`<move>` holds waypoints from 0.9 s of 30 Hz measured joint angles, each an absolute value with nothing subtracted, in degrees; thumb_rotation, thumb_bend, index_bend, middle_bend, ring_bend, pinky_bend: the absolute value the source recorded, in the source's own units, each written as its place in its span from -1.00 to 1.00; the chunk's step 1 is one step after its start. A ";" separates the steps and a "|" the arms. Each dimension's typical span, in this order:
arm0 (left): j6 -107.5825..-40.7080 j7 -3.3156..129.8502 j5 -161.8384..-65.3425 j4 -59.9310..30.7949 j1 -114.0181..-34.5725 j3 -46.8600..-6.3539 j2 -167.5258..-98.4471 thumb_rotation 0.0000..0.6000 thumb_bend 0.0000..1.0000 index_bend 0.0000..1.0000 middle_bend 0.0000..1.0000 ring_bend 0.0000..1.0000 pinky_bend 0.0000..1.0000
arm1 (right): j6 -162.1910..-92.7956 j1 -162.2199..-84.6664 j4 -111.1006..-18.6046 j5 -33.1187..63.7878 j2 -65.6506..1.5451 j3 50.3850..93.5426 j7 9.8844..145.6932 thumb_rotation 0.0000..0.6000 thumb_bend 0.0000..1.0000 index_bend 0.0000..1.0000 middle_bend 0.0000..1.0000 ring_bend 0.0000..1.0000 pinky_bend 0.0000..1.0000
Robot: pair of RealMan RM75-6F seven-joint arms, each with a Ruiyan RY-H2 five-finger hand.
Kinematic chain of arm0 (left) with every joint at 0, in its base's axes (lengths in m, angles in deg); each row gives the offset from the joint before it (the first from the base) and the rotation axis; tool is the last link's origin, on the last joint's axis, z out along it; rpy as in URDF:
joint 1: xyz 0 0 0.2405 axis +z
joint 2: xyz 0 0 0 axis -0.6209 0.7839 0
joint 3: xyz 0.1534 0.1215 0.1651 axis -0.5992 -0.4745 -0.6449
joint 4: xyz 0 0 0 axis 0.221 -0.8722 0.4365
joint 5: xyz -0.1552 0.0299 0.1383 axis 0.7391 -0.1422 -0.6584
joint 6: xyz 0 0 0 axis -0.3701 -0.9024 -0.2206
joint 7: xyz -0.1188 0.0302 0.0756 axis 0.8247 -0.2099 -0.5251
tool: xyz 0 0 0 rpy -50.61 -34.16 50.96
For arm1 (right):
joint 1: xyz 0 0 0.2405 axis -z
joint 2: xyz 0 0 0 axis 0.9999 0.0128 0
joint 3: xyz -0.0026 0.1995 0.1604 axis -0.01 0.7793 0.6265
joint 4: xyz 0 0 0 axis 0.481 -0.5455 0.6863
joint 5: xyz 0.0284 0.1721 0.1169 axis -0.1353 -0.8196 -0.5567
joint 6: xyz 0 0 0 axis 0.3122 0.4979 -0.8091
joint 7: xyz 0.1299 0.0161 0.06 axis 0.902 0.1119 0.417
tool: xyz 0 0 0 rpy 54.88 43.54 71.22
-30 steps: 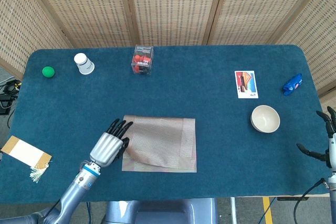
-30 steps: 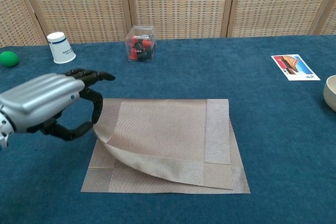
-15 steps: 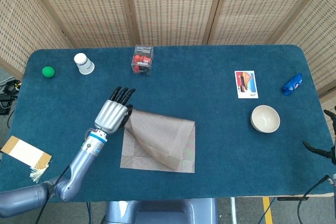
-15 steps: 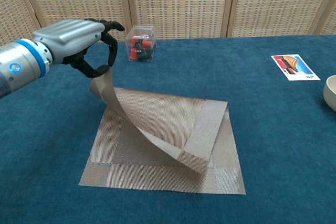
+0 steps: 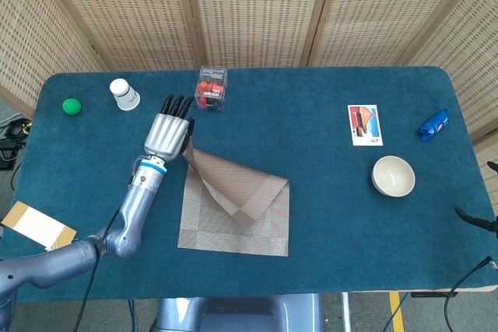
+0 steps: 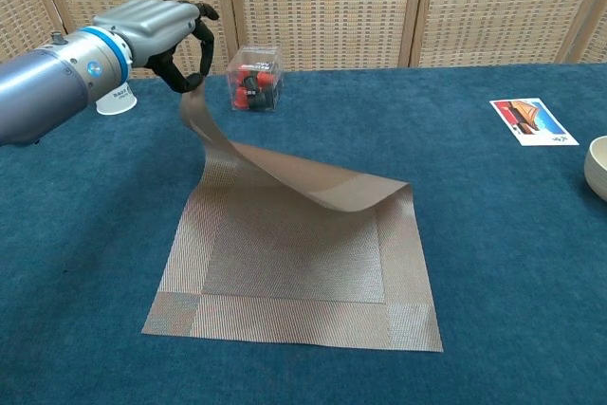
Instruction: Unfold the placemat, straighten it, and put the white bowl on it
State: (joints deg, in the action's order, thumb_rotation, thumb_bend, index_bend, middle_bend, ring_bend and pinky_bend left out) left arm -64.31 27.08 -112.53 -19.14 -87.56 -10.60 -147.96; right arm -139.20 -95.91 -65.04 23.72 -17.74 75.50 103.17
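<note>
Placemat (image 6: 285, 263) corner is pinched and raised by the left hand (image 6: 161, 35), fingers curled; right hand's (image 5: 484, 219) grasp cannot be told, mostly out of frame.

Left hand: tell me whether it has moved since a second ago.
Yes. The left hand, pinching the placemat corner, has moved away from the table's near edge toward the clear box and now sits just beside it.

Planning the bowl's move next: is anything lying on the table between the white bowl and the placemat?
Nothing visible does. Bare blue cloth separates the white bowl from the placemat. The picture card lies farther back, off that line. The left hand holds the placemat's corner raised.
</note>
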 measured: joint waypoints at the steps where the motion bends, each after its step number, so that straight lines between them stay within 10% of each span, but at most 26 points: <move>1: -64.24 26.98 -111.91 -20.48 -88.15 -10.29 -148.42 1.00 0.06 0.26 -1.00 -1.00 -1.00 | -139.02 -95.96 -64.78 23.48 -17.82 75.60 103.15 1.00 -0.55 -0.64 -1.00 -1.00 -1.00; 27: -60.32 24.88 -103.78 -43.84 -99.80 -9.99 -158.18 1.00 0.06 0.26 -1.00 -1.00 -1.00 | -137.46 -96.23 -63.39 22.64 -18.51 76.16 102.70 1.00 -0.55 -0.64 -1.00 -1.00 -1.00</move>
